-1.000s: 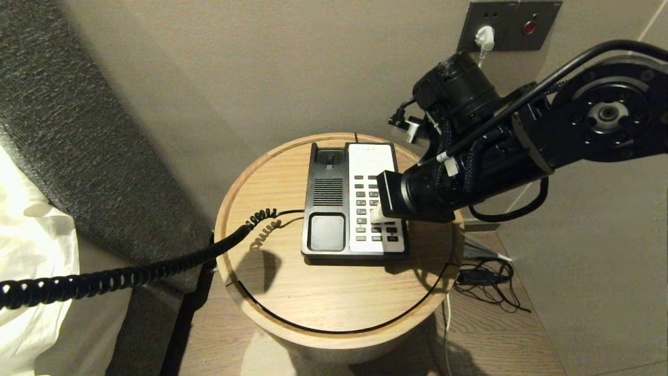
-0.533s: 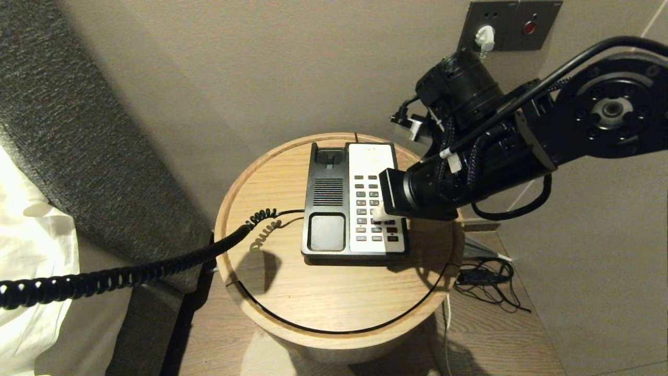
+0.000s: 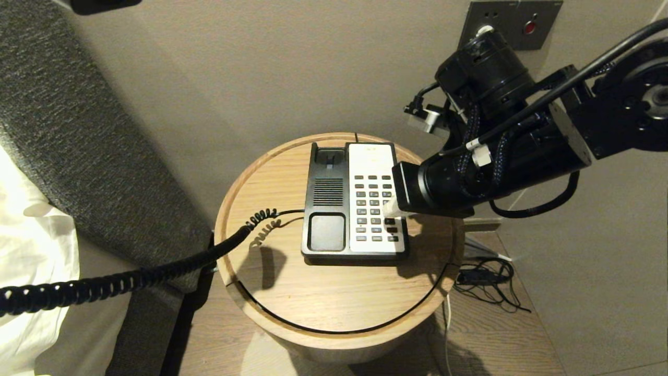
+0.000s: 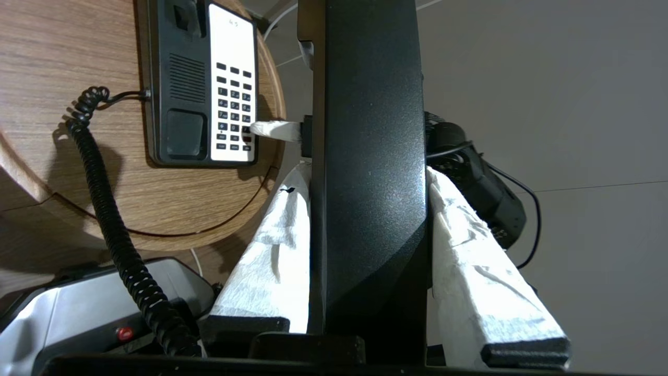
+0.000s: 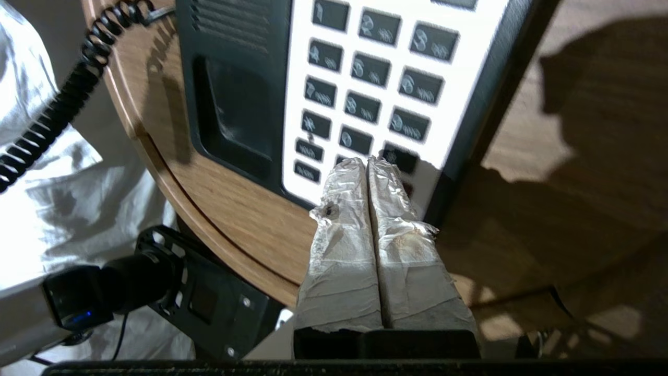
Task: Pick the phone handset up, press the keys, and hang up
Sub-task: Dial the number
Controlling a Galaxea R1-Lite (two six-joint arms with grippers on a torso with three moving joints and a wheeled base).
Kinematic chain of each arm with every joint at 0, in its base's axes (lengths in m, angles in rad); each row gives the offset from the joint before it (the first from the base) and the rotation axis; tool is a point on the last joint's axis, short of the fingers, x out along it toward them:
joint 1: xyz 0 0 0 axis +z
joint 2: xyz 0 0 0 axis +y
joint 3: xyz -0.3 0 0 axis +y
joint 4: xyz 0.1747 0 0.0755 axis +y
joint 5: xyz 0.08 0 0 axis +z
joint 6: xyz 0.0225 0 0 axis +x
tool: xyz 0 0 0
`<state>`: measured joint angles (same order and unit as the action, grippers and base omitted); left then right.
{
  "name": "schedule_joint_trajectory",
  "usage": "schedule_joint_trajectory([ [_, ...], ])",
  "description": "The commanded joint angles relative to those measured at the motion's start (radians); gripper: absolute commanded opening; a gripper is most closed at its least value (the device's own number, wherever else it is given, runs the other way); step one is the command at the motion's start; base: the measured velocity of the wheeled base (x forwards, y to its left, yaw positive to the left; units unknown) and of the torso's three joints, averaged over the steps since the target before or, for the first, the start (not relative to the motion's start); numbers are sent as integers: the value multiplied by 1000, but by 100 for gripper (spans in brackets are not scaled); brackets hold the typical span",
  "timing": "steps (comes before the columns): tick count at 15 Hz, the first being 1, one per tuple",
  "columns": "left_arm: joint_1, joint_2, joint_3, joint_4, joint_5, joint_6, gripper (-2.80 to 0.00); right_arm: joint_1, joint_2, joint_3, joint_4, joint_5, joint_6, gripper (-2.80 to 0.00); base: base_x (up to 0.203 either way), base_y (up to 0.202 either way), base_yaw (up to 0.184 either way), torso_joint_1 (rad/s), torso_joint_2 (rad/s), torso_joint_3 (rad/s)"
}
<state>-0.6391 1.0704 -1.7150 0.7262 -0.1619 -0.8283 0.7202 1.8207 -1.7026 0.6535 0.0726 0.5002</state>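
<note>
The left tool [image 4: 368, 219] pinches the phone handset [image 4: 368, 130] away from the tabletop [image 3: 334, 292]. The right tool [image 5: 368, 164], fingers pressed together, is above the near right keys of the phone base [image 3: 355, 201].

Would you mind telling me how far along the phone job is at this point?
Done: the handset is off its cradle, clamped in the left gripper, with the coiled cord trailing off the round table. In hand: the right gripper, fingers shut together, points at the lower keys of the phone base. Left: any remaining key presses, then hanging up; the cradle is empty.
</note>
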Motion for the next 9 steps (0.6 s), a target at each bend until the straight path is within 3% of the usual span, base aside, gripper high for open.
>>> schedule_joint_trajectory([
  [1, -1, 3, 11, 2, -2, -5, -280, -1, -22, 11, 20, 1, 3, -280, 0, 0, 0, 0, 0, 0],
  [9, 1, 6, 17, -21, -4, -3, -280, 2, -40, 43, 77, 1, 4, -280, 0, 0, 0, 0, 0, 0],
])
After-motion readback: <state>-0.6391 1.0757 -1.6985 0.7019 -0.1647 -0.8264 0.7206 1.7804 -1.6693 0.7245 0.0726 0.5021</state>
